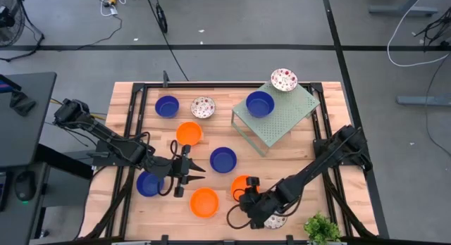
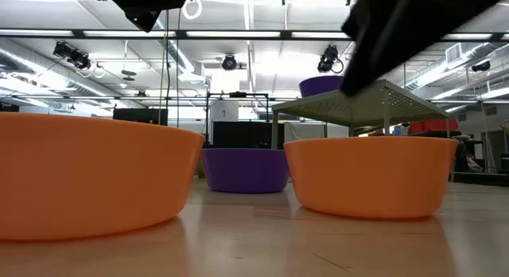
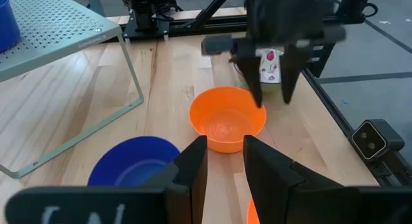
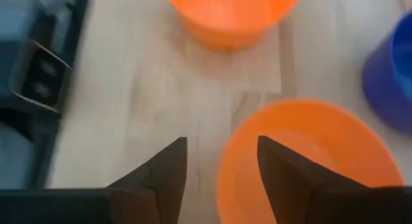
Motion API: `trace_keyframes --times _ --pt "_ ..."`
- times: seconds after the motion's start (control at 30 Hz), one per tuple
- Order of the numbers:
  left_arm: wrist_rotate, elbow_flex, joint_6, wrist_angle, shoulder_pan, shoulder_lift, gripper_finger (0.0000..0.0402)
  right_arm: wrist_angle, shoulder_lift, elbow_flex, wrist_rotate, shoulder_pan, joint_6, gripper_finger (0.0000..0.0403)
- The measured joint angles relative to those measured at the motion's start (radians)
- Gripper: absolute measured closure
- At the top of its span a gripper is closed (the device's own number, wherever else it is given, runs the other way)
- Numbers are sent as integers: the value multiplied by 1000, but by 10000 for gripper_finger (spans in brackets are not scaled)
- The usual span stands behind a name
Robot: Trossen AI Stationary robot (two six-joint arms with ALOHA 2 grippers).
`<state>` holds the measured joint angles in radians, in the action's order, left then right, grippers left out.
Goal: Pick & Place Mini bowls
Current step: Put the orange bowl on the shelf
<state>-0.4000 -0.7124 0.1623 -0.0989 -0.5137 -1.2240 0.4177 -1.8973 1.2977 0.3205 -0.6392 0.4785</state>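
Observation:
Mini bowls lie scattered on the wooden table: orange ones (image 1: 189, 133) (image 1: 204, 202) (image 1: 243, 185), blue ones (image 1: 167, 105) (image 1: 223, 160) (image 1: 149, 183), and white speckled ones (image 1: 203, 107) (image 1: 275, 220). One blue bowl (image 1: 260, 103) sits on the green rack (image 1: 282, 118), and a speckled bowl (image 1: 284, 79) rests on its far corner. My right gripper (image 4: 219, 163) is open. It hovers above the orange bowl (image 4: 309, 166) with its fingers either side of the rim. My left gripper (image 1: 199, 170) is only slightly open and points right toward that same bowl (image 3: 226, 124).
A small green plant (image 1: 323, 229) stands at the near right corner. The rack's wire legs (image 3: 138, 89) stand near the blue bowl (image 3: 135, 163). Black frame rails (image 1: 127, 132) edge the table. Bare wood (image 4: 161, 89) lies between the two orange bowls in the right wrist view.

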Motion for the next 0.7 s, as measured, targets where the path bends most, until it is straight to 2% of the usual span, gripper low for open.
trace_keyframes --times 0.23,0.7 --pt "0 0 0 1 0 0 296 12 -46 2 -43 10 10 224" --pt "0 0 2 1 0 0 296 49 -62 2 -42 14 -5 313"
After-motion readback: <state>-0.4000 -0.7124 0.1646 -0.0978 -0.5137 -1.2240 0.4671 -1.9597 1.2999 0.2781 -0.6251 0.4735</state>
